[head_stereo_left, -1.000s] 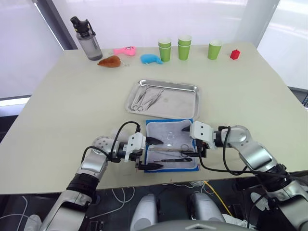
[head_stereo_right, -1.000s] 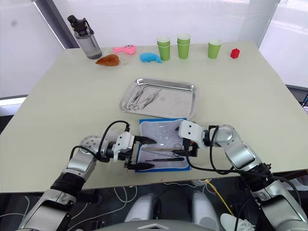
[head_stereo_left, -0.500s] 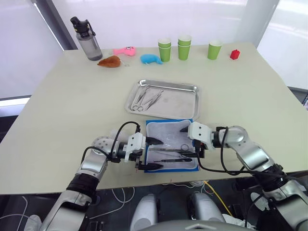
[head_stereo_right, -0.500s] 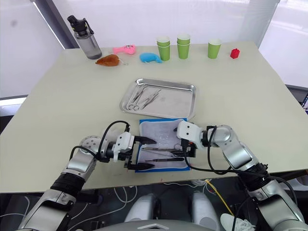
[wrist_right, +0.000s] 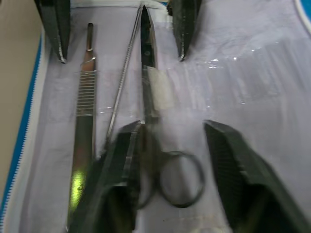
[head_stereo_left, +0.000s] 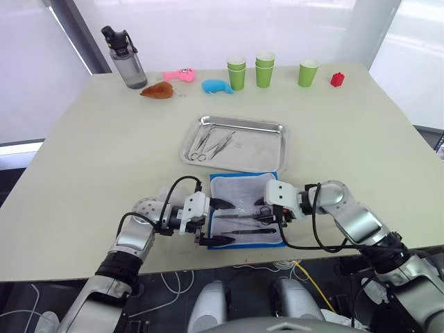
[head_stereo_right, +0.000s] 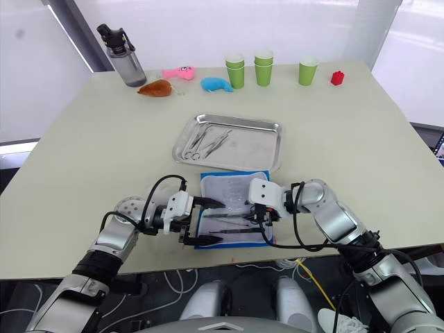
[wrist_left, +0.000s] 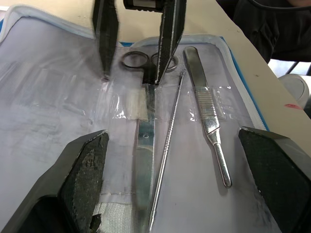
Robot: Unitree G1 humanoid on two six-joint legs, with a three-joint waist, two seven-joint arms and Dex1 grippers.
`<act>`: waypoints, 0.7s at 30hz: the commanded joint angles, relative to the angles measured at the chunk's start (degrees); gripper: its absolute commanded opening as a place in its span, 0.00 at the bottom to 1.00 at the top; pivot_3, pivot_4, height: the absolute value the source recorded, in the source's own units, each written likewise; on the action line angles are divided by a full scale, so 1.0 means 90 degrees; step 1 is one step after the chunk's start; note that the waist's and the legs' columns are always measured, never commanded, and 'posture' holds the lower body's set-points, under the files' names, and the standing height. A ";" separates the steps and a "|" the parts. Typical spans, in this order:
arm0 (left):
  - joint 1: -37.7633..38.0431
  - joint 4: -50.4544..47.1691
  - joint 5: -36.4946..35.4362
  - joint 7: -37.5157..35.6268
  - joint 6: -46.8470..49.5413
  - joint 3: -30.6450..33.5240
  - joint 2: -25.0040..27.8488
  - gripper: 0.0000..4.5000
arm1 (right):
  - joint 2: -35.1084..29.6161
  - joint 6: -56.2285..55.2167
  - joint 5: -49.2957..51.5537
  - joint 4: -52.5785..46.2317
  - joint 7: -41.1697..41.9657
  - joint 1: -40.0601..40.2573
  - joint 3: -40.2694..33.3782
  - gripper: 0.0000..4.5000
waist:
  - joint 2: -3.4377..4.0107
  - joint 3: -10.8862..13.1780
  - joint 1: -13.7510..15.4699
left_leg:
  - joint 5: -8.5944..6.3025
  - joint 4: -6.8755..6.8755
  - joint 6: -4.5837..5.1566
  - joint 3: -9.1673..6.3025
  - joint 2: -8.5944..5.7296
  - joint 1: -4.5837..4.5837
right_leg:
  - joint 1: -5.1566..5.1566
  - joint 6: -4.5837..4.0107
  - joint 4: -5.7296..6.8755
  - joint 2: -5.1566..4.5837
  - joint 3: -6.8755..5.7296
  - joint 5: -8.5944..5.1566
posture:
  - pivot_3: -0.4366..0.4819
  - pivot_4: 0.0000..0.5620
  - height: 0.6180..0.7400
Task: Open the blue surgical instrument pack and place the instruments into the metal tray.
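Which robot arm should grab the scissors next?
Probably the right. Its half-closed pincer already sits astride the ring handles of the scissors in the blue pack. The left pincer, open, only faces their tips.

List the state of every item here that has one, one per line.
blue surgical instrument pack: open flat, white lining up
scissors: in the pack, under a clear pocket
metal tray: holds a few instruments
left end effector: open
right end effector: half closed, around the scissors' ring handles
water bottle: upright, lid on

Clearance around open pack
Pack [head_stereo_left: 246, 218] is flanked by left claw [head_stereo_left: 223, 221] and right claw [head_stereo_left: 266, 210]; bare table [head_stereo_left: 104, 159] lies leftward; tray [head_stereo_left: 267, 149] abuts behind.
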 commanded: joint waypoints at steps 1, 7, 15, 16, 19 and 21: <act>0.0404 0.0610 0.0668 0.0132 0.0268 -0.0435 0.0106 1.00 | -0.0089 0.0107 -0.0100 0.0017 -0.0049 0.0050 -0.0013 0.13 | 0.0000 0.0000 -0.0002 | 0.0000 -0.0001 0.0000 0.0000 0.0000 0.0000 | 0.0000 0.0000 0.0000 0.0000 0.0000 0.0000 | 0.48 0.27 0.95; 0.0379 0.0644 0.0672 0.0125 0.0257 -0.0445 0.0097 1.00 | -0.0078 0.0091 -0.0057 -0.0085 -0.0034 0.0018 -0.0071 0.01 | 0.0000 0.0000 -0.0004 | 0.0000 -0.0003 0.0000 0.0001 0.0002 0.0001 | -0.0002 0.0000 -0.0002 0.0000 0.0001 0.0000 | 0.48 0.27 0.95; 0.0390 0.0634 0.0680 0.0130 0.0265 -0.0456 0.0094 1.00 | -0.0060 0.0128 -0.0033 -0.0211 -0.0019 -0.0034 -0.0078 0.01 | 0.0000 0.0000 -0.0002 | 0.0000 -0.0007 -0.0001 0.0000 0.0003 0.0001 | -0.0005 0.0000 -0.0005 -0.0002 0.0000 -0.0001 | 0.48 0.27 0.95; 0.0389 0.0633 0.0682 0.0131 0.0266 -0.0456 0.0095 1.00 | -0.0053 0.0128 -0.0033 -0.0219 -0.0020 -0.0052 -0.0079 0.01 | 0.0000 0.0000 -0.0002 | 0.0000 -0.0008 -0.0001 0.0000 0.0003 0.0001 | -0.0006 0.0000 -0.0006 -0.0002 0.0000 -0.0001 | 0.48 0.27 0.95; 0.0385 0.0631 0.0685 0.0131 0.0270 -0.0457 0.0098 1.00 | -0.0029 0.0141 -0.0031 -0.0261 -0.0019 -0.0117 -0.0083 0.01 | 0.0000 0.0000 -0.0001 | 0.0000 -0.0010 -0.0001 0.0000 0.0003 0.0001 | -0.0007 0.0000 -0.0007 -0.0003 0.0000 -0.0001 | 0.48 0.27 0.95; 0.0381 0.0633 0.0689 0.0131 0.0270 -0.0460 0.0098 1.00 | -0.0017 0.0159 -0.0031 -0.0288 -0.0019 -0.0149 -0.0083 0.01 | 0.0000 0.0001 -0.0001 | 0.0000 -0.0013 -0.0001 0.0000 0.0004 0.0000 | -0.0011 0.0000 -0.0009 -0.0005 0.0000 -0.0001 | 0.48 0.27 0.95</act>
